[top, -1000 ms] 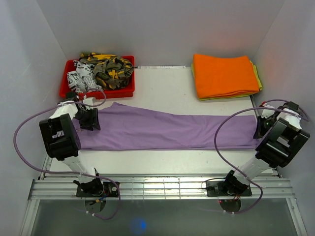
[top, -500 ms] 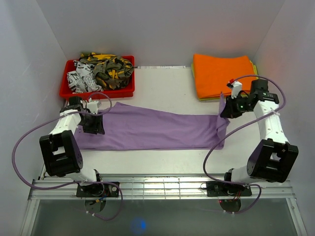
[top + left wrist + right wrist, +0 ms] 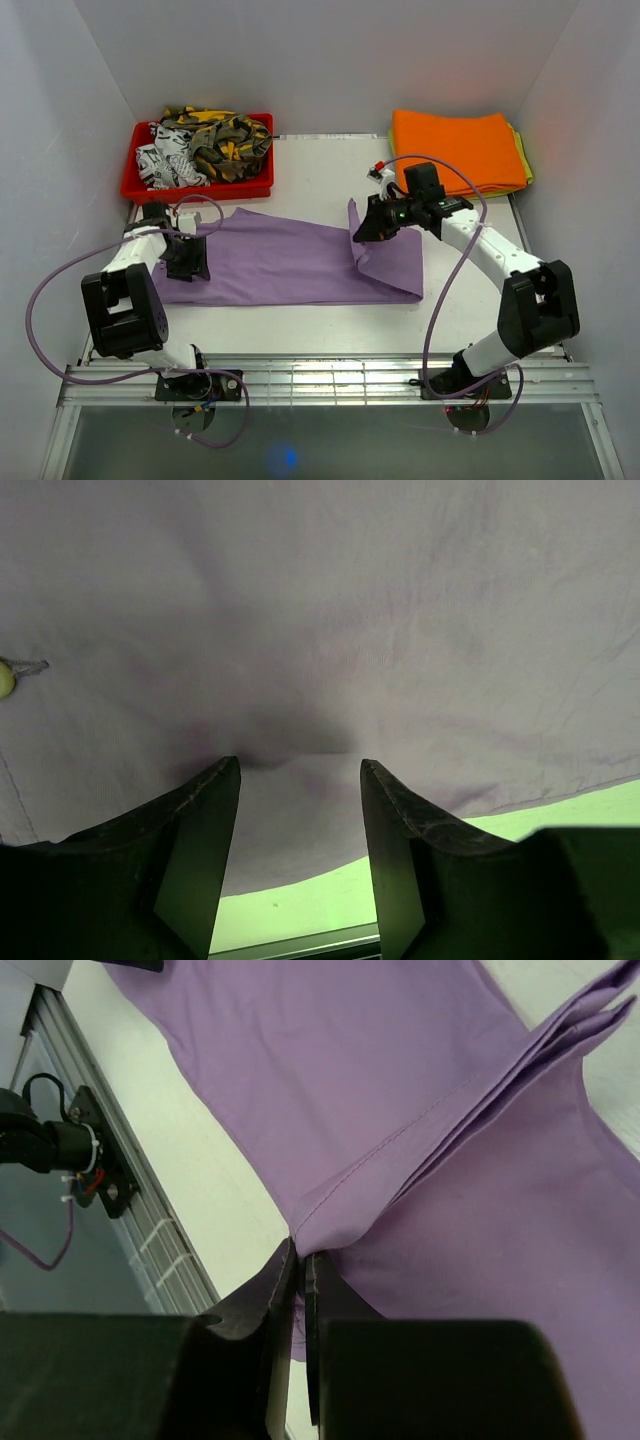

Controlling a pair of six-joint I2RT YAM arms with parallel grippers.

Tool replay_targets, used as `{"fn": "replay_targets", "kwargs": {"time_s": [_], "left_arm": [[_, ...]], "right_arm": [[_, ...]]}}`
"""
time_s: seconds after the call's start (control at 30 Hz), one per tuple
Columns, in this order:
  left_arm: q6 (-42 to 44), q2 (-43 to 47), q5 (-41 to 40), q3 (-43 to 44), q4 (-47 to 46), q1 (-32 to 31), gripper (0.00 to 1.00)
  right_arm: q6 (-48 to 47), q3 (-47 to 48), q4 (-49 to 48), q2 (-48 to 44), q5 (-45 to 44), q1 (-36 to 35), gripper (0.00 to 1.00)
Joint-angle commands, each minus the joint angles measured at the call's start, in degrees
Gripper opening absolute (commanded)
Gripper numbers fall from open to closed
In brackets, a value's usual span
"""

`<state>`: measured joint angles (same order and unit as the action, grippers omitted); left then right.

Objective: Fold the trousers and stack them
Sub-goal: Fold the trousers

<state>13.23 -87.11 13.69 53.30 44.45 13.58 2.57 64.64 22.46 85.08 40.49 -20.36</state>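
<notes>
Folding of the trousers (image 3: 290, 265) end over end is the step in hand. The garment is laid across the middle of the table (image 3: 320, 180), with its wider end to the left. Its narrow cuff end is raised off the surface and held above the middle of the legs, so that a loose fold is formed at the right. That cuff end is pinched by the right fingers (image 3: 265, 1295), which are clenched on the stacked hem layers. The left fingers (image 3: 205, 820) are spread apart and set down on the fabric near the wider end, with no cloth taken between them. The cloth there seems to be pinned rather than grasped. For the next move, the cuff end would need to be brought leftward and lowered until hem meets the far end, edges aligned, before it is let go. Slack should be kept out of the fold, since such thin fabric is easily wrinkled or dragged.
</notes>
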Motion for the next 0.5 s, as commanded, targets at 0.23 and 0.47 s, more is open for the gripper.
{"fn": "replay_targets", "kwargs": {"time_s": [0.23, 0.47], "left_arm": [[-9.18, -6.4, 8.89, 4.8, -0.15, 0.04, 0.62], [-9.98, -9.39, 12.41, 5.15, -0.59, 0.13, 0.62]], "right_arm": [[18.77, 4.61, -18.23, 10.98, -4.72, -11.19, 0.08], [21.15, 9.18, -20.69, 17.04, -6.03, -16.98, 0.08]]}}
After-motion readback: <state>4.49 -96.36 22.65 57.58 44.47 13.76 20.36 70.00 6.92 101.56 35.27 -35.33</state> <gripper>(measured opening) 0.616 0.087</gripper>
